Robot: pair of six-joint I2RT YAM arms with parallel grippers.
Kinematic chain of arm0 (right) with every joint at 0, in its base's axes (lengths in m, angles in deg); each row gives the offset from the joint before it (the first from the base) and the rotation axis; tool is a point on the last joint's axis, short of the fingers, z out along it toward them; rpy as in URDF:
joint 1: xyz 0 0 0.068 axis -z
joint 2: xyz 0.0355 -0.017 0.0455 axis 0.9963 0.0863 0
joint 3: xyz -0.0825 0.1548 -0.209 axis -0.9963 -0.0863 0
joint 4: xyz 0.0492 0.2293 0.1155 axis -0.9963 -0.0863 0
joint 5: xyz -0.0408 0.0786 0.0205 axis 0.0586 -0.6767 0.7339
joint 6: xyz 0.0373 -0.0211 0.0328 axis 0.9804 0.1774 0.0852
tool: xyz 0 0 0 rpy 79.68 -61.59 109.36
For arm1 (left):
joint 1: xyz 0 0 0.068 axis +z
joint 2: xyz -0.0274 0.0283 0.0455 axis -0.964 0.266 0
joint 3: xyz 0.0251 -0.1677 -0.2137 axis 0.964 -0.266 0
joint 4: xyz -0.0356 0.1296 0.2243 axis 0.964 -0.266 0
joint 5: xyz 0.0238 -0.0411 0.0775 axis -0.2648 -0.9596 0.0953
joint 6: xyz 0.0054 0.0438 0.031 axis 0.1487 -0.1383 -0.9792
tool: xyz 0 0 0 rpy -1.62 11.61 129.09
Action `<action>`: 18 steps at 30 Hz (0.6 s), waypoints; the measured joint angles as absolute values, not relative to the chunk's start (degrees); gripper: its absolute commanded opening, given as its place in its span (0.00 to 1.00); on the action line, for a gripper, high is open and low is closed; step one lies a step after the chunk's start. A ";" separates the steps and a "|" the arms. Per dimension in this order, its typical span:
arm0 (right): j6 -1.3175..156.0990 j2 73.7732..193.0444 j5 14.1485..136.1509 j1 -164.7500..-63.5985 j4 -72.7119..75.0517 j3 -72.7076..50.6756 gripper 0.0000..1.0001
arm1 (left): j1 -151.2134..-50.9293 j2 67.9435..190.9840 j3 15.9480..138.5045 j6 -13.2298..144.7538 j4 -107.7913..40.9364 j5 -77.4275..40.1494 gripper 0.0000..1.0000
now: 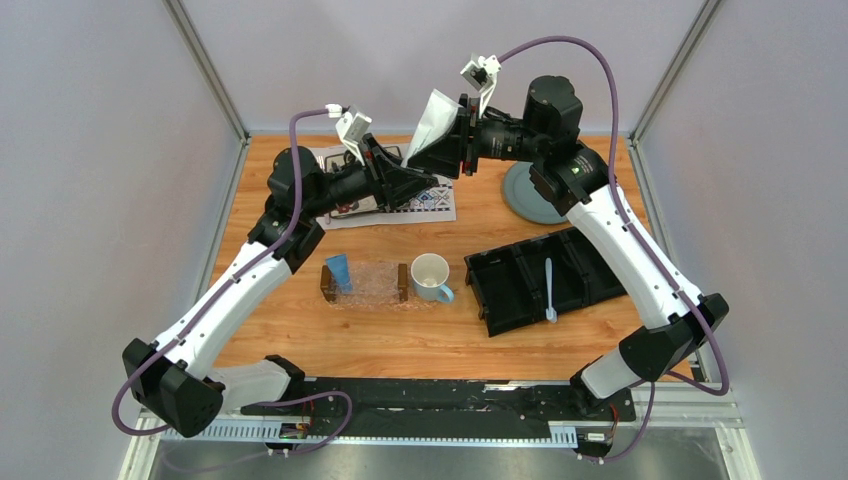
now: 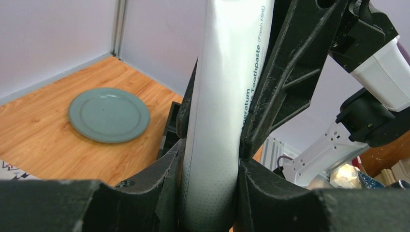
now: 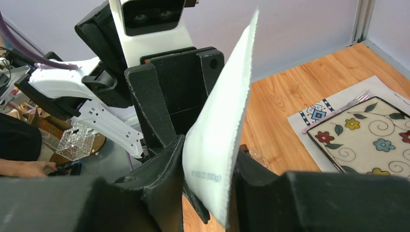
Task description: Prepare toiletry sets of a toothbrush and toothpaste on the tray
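A whitish-silver toothpaste tube [image 1: 432, 118] is held in the air at the back of the table, between both grippers. My left gripper [image 1: 408, 178] is shut on one end of it [image 2: 227, 96]. My right gripper [image 1: 442, 150] is shut on it near its flat crimped end [image 3: 222, 125]. The left wrist view shows the right gripper's fingers [image 2: 285, 72] clamped just beyond my own. A bright blue tube [image 1: 339, 270] lies at the left end of the clear tray [image 1: 378, 287]. The white spoon [image 1: 549, 290] lies in the black organizer [image 1: 515, 290].
A white mug with a blue handle [image 1: 430, 275] stands just right of the tray. A grey plate [image 1: 527, 195] sits at the back right and shows in the left wrist view [image 2: 109, 114]. A placemat [image 1: 425, 207] with a flowered plate [image 3: 362, 135] lies at the back left.
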State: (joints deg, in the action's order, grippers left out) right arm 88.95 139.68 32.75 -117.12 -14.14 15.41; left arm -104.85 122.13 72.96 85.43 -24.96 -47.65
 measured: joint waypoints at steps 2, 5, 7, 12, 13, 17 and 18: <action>89.14 139.68 32.55 -117.12 -14.05 15.43 0.22 | -104.85 122.13 72.91 85.38 -24.85 -47.87 0.00; 89.19 139.68 32.25 -117.17 -14.20 15.50 0.16 | -104.85 122.13 72.61 85.14 -24.29 -47.90 0.03; 88.97 139.68 32.27 -117.17 -14.33 15.52 0.15 | -104.85 122.11 72.41 84.75 -24.13 -47.87 0.14; 87.55 139.68 32.53 -117.21 -15.58 15.56 0.11 | -104.85 121.89 72.06 82.45 -24.94 -47.83 0.35; 87.00 139.68 32.64 -117.28 -15.95 15.65 0.11 | -104.85 121.72 72.06 81.60 -25.49 -47.81 0.43; 84.95 139.68 32.92 -117.80 -18.07 15.98 0.09 | -104.88 120.25 71.93 76.79 -29.36 -47.81 0.65; 84.27 139.66 33.27 -117.78 -18.83 16.15 0.09 | -104.85 119.55 71.84 74.94 -31.19 -47.81 0.68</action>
State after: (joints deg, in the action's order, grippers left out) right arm 84.27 139.66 33.27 -117.78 -18.83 16.15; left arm -104.85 119.55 71.84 74.94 -31.19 -47.81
